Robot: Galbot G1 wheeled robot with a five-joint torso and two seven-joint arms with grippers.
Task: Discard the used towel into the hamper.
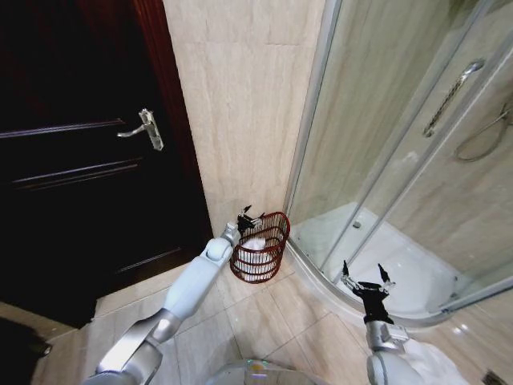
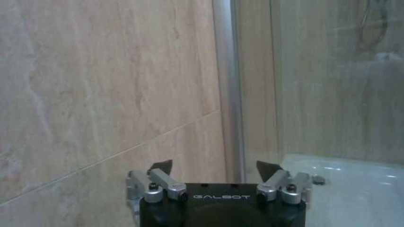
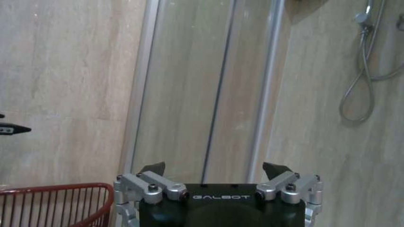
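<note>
the left gripper (image 1: 248,216) hovers with fingers spread and nothing between them, at the wall-side rim of the small round reddish-brown wire hamper (image 1: 261,250). a white crumpled towel (image 1: 254,245) lies inside the hamper, which stands on the beige tiled floor (image 1: 264,321) against the beige tiled wall (image 1: 240,104), beside the curved glass shower enclosure (image 1: 401,144). the right gripper (image 1: 367,282) is released too, raised low near the shower's base, well apart from the hamper.

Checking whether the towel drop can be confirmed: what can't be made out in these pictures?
- Head view: white cloth inside the round reddish-brown wire hamper sits behind its ribs; too small to identify.
- Head view: open left gripper at the hamper's rim; contact unclear.
- Right wrist view: hamper cut off by the edge; the open right gripper is beside it.
</note>
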